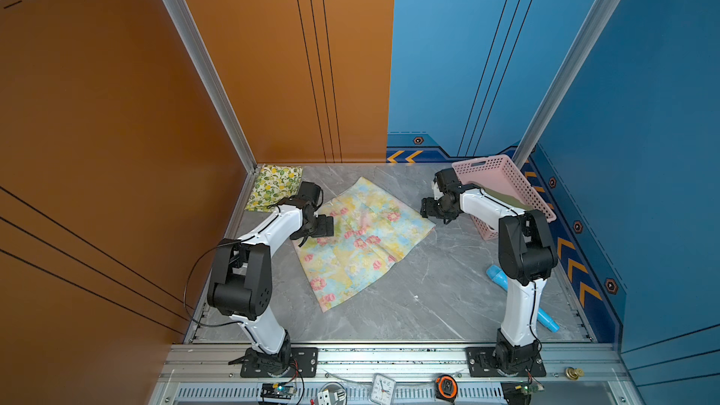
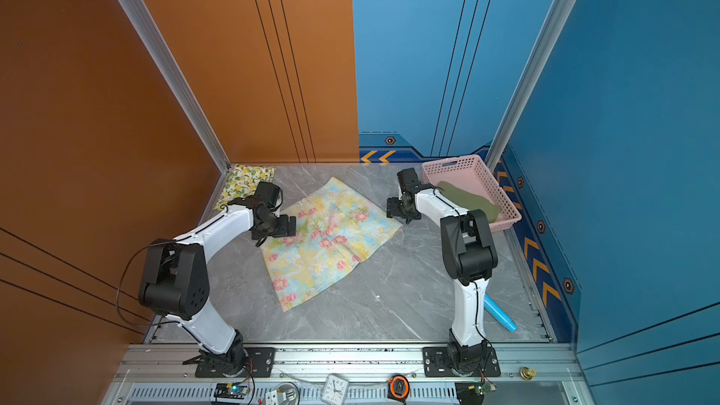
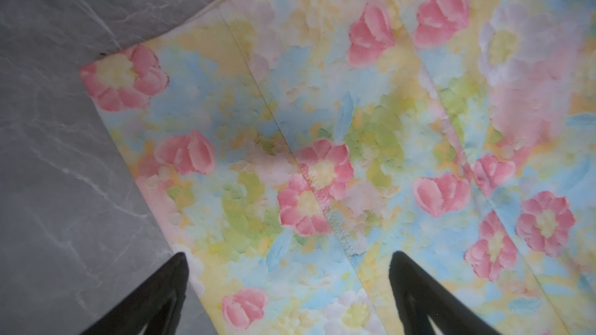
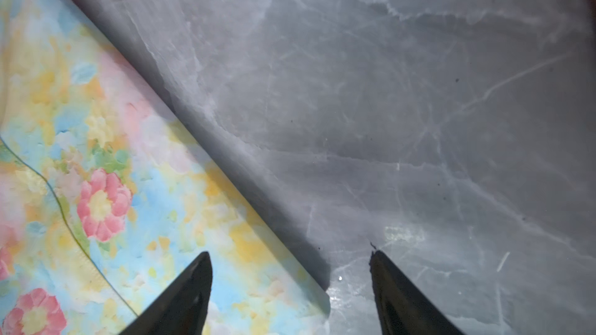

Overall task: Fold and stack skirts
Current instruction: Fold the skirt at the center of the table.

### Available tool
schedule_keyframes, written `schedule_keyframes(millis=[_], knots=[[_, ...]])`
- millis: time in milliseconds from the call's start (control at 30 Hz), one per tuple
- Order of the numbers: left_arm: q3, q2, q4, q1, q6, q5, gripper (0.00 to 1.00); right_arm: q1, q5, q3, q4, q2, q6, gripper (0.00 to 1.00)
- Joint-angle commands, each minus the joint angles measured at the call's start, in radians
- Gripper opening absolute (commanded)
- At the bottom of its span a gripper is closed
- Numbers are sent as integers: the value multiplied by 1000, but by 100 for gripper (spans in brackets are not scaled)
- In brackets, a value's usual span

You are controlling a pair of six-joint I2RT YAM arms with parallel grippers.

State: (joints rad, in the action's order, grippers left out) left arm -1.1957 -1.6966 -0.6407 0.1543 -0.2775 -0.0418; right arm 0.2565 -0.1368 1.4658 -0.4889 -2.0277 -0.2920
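Poising my left gripper [image 3: 287, 257] wide open over the left edge of the floral skirt [image 1: 362, 235], I am gripping nothing. My right gripper [image 4: 290, 254] is straddling its right corner, jaws apart and empty. The floral skirt is lying flat mid-bench [image 1: 428, 290], the lemon skirt [image 1: 274, 185] at far left, and the olive skirt [image 2: 467, 198] in the basket [image 2: 463, 165] at far right.

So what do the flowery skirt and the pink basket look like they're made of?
Flowery skirt: thin soft cloth, matte, judging by its creases and stitched seams. Pink basket: probably moulded plastic, its stiff walls perforated in a regular grid.
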Motion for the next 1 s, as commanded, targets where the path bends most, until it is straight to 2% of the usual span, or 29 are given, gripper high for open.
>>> schedule_keyframes(millis=[0, 267, 333, 533, 700, 967], knots=[[-26, -11, -28, -33, -11, 5, 98, -15, -68, -53, 40, -3, -34, 74], [-32, -44, -29, -92, -31, 39, 98, -21, -169, -142, 136, 16, -57, 53], [-33, -53, -29, -97, -32, 36, 98, -14, -178, -168, 161, 23, -59, 44], [-40, -105, -28, -102, -34, 21, 98, -19, -185, -221, 210, 65, -63, 2], [-56, -179, -28, -84, -58, 16, 99, -21, -165, -234, 233, 134, -80, 0], [-167, -268, -69, -32, -87, -6, 98, -7, -97, -238, 238, 259, -91, 0]])
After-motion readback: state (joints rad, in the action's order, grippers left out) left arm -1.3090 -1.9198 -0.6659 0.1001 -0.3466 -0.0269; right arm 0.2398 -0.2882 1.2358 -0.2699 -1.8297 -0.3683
